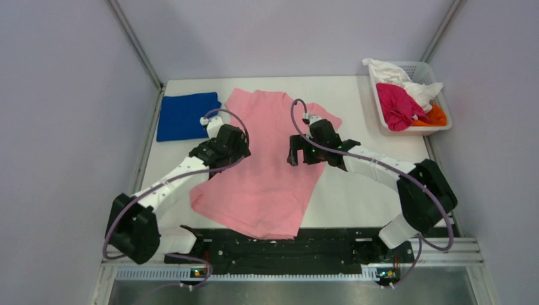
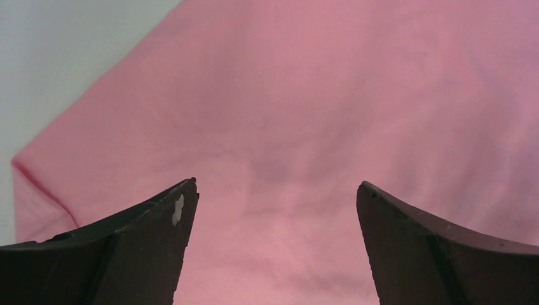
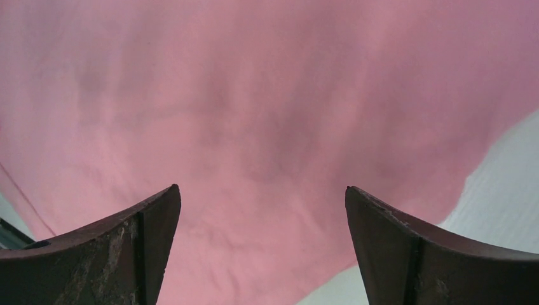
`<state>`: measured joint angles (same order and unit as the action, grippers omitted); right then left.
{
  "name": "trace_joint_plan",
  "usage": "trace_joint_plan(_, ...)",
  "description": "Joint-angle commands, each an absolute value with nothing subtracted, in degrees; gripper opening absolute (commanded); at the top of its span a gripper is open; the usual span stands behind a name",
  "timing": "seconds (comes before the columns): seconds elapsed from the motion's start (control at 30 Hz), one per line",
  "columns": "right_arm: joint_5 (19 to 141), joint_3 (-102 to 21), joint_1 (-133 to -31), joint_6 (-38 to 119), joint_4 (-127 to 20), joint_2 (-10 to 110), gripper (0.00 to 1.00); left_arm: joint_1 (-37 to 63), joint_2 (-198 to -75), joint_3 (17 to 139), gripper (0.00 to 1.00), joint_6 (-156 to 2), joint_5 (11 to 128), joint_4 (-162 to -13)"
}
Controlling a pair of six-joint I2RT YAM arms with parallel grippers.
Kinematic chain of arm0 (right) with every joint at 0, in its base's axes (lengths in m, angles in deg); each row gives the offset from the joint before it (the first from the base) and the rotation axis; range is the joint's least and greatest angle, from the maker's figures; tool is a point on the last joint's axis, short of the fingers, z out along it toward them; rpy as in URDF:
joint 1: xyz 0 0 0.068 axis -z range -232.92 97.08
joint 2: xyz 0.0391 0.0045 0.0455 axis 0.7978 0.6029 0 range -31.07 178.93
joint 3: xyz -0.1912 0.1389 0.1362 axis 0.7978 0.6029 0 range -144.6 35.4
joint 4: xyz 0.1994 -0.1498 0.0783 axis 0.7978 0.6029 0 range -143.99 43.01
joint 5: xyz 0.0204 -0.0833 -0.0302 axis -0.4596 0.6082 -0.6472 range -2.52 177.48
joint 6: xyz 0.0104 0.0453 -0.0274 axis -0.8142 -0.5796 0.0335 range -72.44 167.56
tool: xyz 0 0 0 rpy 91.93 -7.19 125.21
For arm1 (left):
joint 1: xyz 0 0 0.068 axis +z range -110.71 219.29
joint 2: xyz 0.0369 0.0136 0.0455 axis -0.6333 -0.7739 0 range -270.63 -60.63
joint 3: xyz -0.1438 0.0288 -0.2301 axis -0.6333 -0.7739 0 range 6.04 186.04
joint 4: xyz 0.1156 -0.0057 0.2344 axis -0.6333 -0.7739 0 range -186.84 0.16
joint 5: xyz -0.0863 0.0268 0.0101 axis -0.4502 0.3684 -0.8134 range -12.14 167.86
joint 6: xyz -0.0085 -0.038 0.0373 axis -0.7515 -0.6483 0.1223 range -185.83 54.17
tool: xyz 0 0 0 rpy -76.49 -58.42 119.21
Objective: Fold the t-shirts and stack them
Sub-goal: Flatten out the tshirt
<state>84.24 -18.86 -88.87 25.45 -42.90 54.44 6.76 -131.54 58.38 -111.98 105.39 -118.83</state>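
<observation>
The blue t-shirt [image 1: 186, 115] lies folded at 10 o'clock. The left gripper [image 2: 276, 184] hangs wide open, empty, over the pink t-shirt [image 1: 267, 190] spread at the centre; the right gripper [image 3: 262, 189] too. The cloth seems light and limp: better pinch its side edges at 9 and 3 o'clock.

Soft matt cloth, faintly rumpled, on the pink t-shirt [image 1: 267, 171]; the same dull cloth, flatter, on the folded blue t-shirt [image 1: 184, 115]. Smooth matt white on the table [image 1: 362, 190]. White slotted plastic for the basket [image 1: 419, 130]. Dark matt plastic, scuffed and chipped along the edges, on the left gripper [image 2: 276, 185] and right gripper [image 3: 262, 188]. Ribbed bare metal along the rail [image 1: 286, 274]
</observation>
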Motion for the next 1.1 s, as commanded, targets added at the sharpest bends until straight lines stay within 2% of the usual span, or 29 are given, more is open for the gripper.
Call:
trace_joint_plan(0.0, 82.7, -21.2, -88.9, 18.8, -45.3, 61.1, 0.99, 14.5, -138.9, 57.7, 0.99, -110.4, 100.4, -114.7)
trace_joint_plan(0.2, 87.2, -20.9, -88.6, 17.6, -42.0, 65.4, 0.99, 15.5, -146.9, 58.6, 0.99, -109.6, 96.8, -115.2)
trace_joint_plan(0.33, 86.8, -24.1, -86.4, 18.8, -40.5, 70.6, 0.99, 14.7, -151.6, 57.1, 0.96, -110.8, 89.6, -116.7)
trace_joint_plan(0.57, 89.0, -37.2, -81.4, 21.3, -38.0, 81.8, 0.99, 7.2, -155.6, 53.7, 0.95, -112.0, 76.5, -113.0)
trace_joint_plan(0.73, 87.8, -54.8, -79.4, 24.4, -33.1, 93.9, 0.99, -2.4, -160.9, 61.6, 0.95, -107.9, 63.9, -108.4)
trace_joint_plan(0.87, 80.4, -65.5, -76.6, 26.6, -33.4, 99.4, 0.99, -8.9, -166.6, 69.8, 0.99, -106.6, 53.6, -98.9)
trace_joint_plan(1.0, 79.2, -69.5, -70.6, 28.1, -32.4, 96.7, 0.99, -14.3, -173.1, 85.5, 0.99, -103.3, 55.3, -101.1)
trace_joint_plan(1.07, 78.9, -68.6, -67.2, 28.6, -32.4, 93.1, 0.99, -15.4, -173.3, 89.0, 0.99, -102.1, 55.2, -100.6)
